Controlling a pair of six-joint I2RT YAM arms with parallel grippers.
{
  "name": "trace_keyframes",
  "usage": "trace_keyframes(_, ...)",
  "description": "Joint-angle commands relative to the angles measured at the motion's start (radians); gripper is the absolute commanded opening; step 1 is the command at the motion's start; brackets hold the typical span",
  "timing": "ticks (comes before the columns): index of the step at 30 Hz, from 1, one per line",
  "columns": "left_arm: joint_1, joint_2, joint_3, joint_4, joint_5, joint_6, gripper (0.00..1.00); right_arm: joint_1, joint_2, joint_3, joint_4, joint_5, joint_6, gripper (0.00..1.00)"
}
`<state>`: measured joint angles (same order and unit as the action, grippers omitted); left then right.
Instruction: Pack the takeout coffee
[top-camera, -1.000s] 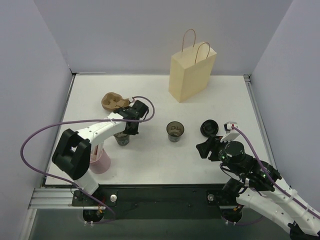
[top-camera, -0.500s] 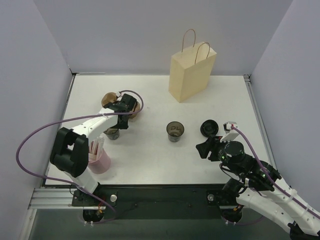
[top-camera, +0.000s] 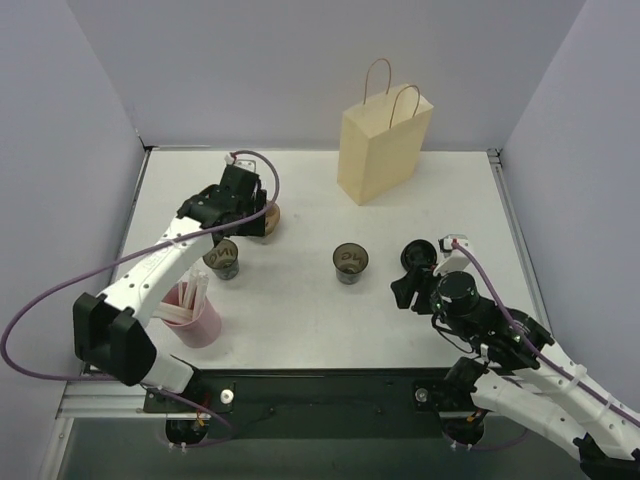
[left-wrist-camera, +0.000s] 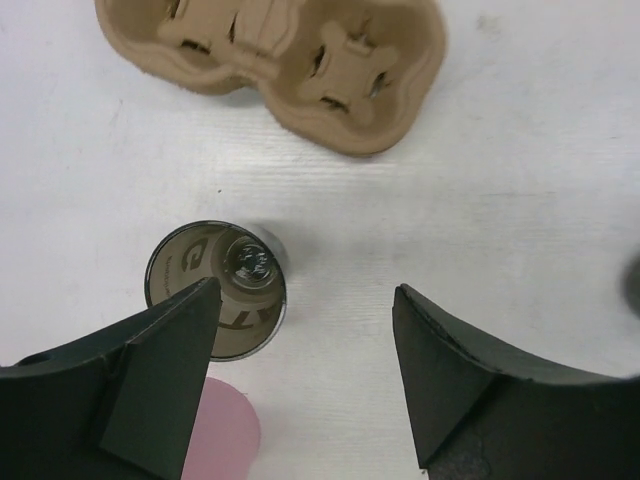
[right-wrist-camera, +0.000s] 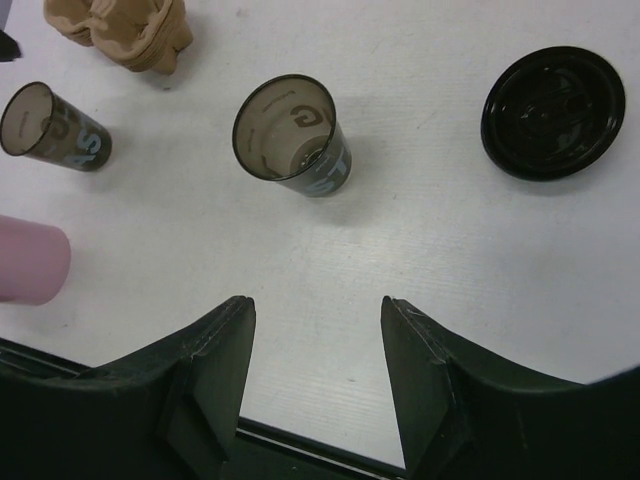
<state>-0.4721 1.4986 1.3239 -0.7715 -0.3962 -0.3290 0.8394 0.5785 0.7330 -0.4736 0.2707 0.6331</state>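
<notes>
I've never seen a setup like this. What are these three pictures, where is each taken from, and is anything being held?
These are two robot arms bolted to the near edge of a white table. The wide picture looks down from above and behind them. The other two come from a camera on each wrist, so the dark wedges at the bottom are that arm's fingers. On the table stand a tan paper bag, two open dark cups, one left and one in the middle, and a pink cup with pale sticks. A black lid and a brown pulp tray lie there too. The left hand and right hand are open, holding nothing.
</notes>
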Motion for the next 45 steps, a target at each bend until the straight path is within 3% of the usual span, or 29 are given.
trace_keyframes(1, -0.007, -0.122, 0.08, 0.027, 0.224, 0.068, 0.8, -0.005, 0.063, 0.077, 0.013, 0.142, -0.05, 0.54)
trace_keyframes(7, -0.008, -0.262, 0.014, 0.164, 0.531, 0.103, 0.9, -0.106, 0.202, 0.184, -0.005, 0.144, -0.144, 0.55)
trace_keyframes(8, -0.008, -0.279, -0.029, 0.21, 0.604, 0.108, 0.93, -0.176, 0.24, 0.192, -0.008, 0.121, -0.147, 0.55)
trace_keyframes(11, -0.011, -0.328, -0.125, 0.3, 0.672, 0.114, 0.97, -0.322, 0.323, 0.201, -0.003, 0.006, -0.156, 0.55)
trace_keyframes(18, -0.014, -0.367, -0.308, 0.471, 0.786, 0.131, 0.97, -0.505, 0.515, 0.22, 0.061, -0.106, -0.191, 0.54)
trace_keyframes(23, -0.017, -0.377, -0.31, 0.477, 0.798, 0.108, 0.97, -0.553, 0.647, 0.236, 0.156, -0.208, -0.199, 0.52)
trace_keyframes(32, -0.026, -0.468, -0.354, 0.475, 0.686, 0.114, 0.97, -0.559, 0.862, 0.309, 0.21, -0.142, -0.107, 0.5)
trace_keyframes(45, -0.025, -0.502, -0.376, 0.498, 0.687, 0.097, 0.96, -0.557, 1.023, 0.341, 0.216, -0.09, -0.105, 0.48)
